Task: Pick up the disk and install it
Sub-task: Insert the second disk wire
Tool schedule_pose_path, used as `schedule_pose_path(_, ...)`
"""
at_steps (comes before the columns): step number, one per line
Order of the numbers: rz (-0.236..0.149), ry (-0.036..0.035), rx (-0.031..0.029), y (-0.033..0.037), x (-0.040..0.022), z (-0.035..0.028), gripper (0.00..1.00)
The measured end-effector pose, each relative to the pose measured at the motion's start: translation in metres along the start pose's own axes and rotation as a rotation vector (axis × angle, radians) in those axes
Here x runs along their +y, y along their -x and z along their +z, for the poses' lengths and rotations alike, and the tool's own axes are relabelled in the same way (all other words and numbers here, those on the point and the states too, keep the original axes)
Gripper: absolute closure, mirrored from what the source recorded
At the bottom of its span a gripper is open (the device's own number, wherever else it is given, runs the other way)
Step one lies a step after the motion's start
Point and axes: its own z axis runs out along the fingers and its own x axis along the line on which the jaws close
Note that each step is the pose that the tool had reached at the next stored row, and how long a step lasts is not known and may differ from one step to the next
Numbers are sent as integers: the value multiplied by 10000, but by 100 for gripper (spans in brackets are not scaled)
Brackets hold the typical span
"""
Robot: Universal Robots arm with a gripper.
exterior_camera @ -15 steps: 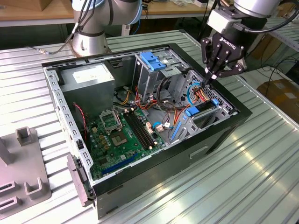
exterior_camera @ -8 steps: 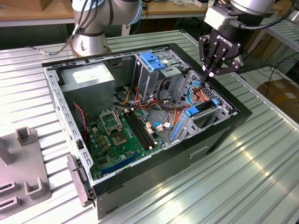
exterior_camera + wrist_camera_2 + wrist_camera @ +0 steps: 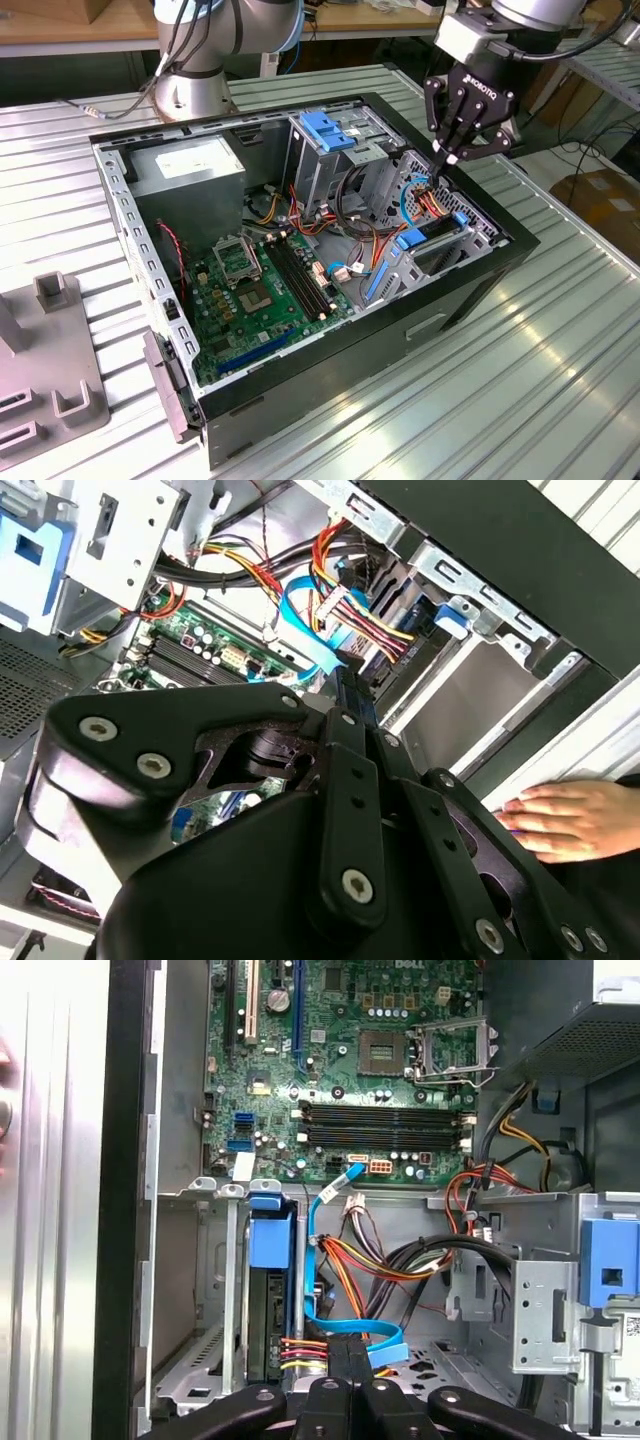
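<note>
The hand [image 3: 452, 155], fingers pressed together and holding nothing, hovers above the open computer case [image 3: 480, 275], where the disk [image 3: 270, 1300] apparently sits in its bay.

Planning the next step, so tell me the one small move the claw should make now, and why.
Probably open the shut claw where it is. The grey metal hard drive in blue plastic rails already sits in its bay with wires at its end, the claw holds nothing, and its tips hover right by the blue flat cable, which it may close on next.

Open PC case [image 3: 470, 290] w/ motherboard [image 3: 265, 290], on slatted table [image 3: 560, 380].
</note>
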Motion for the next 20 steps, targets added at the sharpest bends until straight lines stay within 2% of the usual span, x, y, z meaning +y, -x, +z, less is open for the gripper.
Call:
schedule_pose_path(1, 1, 12, 149, 21, -20, 2, 89)
schedule_pose_path(2, 2, 27, 281, 45, -42, 5, 83)
schedule_pose_path(3, 3, 38, 378, 68, -55, 9, 83)
schedule_pose_path(6, 10, 56, 762, 150, -67, 27, 83)
schedule_pose_path(9, 15, 65, 1092, 169, -68, 44, 82)
schedule_pose_path(10, 18, 69, 1184, 174, -58, 49, 75)
schedule_pose_path(11, 18, 69, 1221, 181, -45, 54, 75)
schedule_pose_path(14, 18, 69, 1262, 218, -9, 73, 75)
schedule_pose_path(16, 16, 69, 1298, 261, -7, 84, 75)
schedule_pose_path(17, 16, 70, 1339, 272, -7, 95, 75)
schedule_pose_path(18, 18, 73, 1421, 283, -7, 113, 75)
schedule_pose_path(19, 19, 75, 1477, 289, -7, 123, 75)
schedule_pose_path(20, 21, 78, 1583, 300, -8, 141, 75)
